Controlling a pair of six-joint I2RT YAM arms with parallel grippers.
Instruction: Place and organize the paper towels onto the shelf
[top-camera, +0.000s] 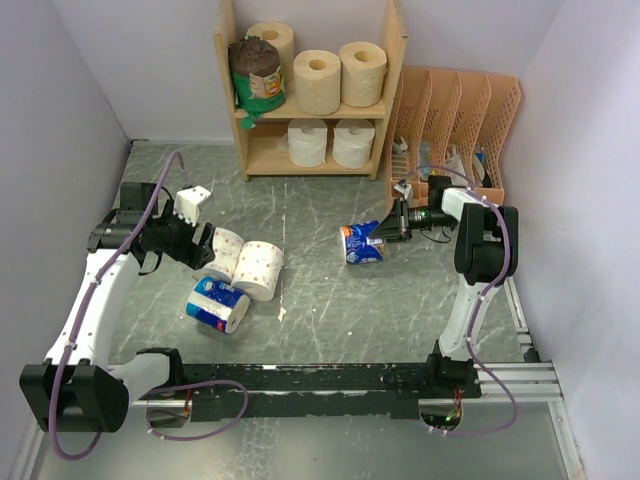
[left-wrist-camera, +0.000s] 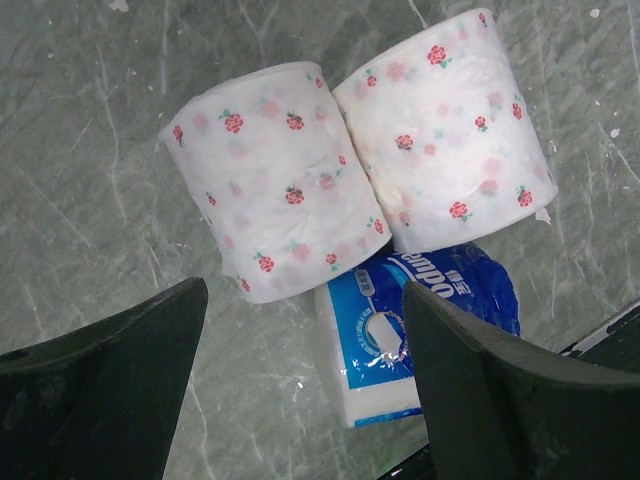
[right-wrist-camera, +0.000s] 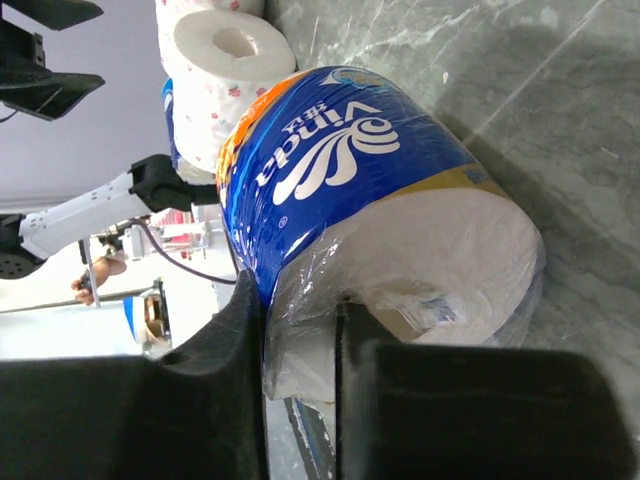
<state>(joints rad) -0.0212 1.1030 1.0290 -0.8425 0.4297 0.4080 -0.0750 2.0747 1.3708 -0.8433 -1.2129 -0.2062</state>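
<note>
A: What could go wrong from here?

B: The right gripper (right-wrist-camera: 300, 385) is pinched almost closed on the loose clear film at 1 end of the blue Vinda roll (right-wrist-camera: 350, 190), not around its body. I judge that a lift could stretch or tear the film, or let the roll swing and slip free on the way to the shelf (top-camera: 225, 60). The roll lies on its side on the grey surface (top-camera: 320, 320), in front of the shelf and well apart from it.

A: Anything else?

B: The upper tier looks crowded, with 3 tan rolls (top-camera: 318, 80) and a green-and-brown wrapped roll (top-camera: 258, 72). The lower tier holds 2 white rolls (top-camera: 308, 143), with bare space to their left. A dangling roll could knock these over. A peach file organizer (top-camera: 455, 110) stands just beside the shelf, near the right arm, so a wide swing might clip it.

A: How are the arms posed?

B: The right arm rises from its base, folds over and reaches low toward the left, meeting the roll from its right side. The left arm stretches forward and inward. The left gripper (top-camera: 205, 247) is spread wide and holds nothing. It hovers just above 2 flowered white rolls (left-wrist-camera: 270, 180), which touch side by side. A second blue-wrapped roll (top-camera: 217, 304) lies against them, nearer the bases.
</note>
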